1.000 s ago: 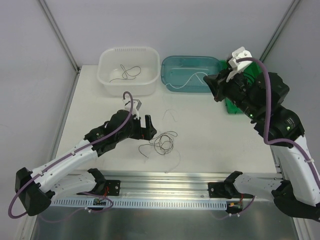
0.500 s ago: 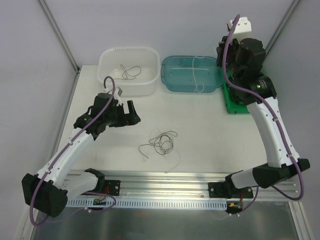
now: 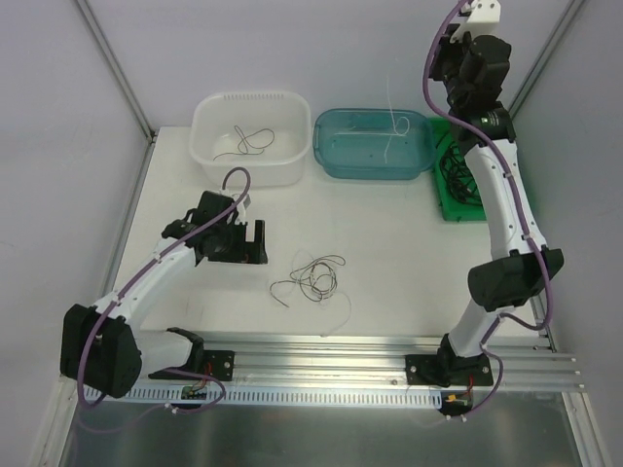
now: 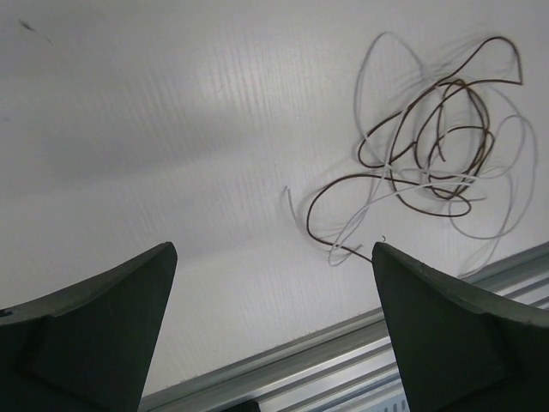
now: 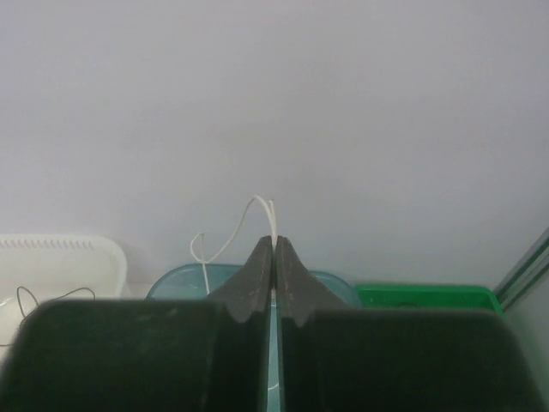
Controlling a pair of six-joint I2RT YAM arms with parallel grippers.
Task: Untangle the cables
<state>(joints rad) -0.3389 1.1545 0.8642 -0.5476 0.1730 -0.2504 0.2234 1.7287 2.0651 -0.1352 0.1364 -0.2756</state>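
Where the white table (image 3: 389, 253) meets the back wall, a white basin (image 3: 209, 167), a teal bin (image 3: 326, 161) and a green tray (image 3: 453, 212) are lined up. A thin dark cable (image 3: 248, 141) is seen in the basin, and black cables (image 3: 456, 170) are piled on the tray. The right gripper (image 5: 274, 249) is raised high over the teal bin, its fingers pressed together on a thin white cable (image 3: 388, 126) that dangles toward the bin. The left gripper (image 4: 274, 257) is spread wide and empty, just left of the tangle (image 4: 437, 163) at mid-table, where brown wire (image 4: 412, 154) is looped through pale strands. These cords are judged light, limp and springy, likely to slip from the pads. A free end at the tangle's near edge is judged the best hold.
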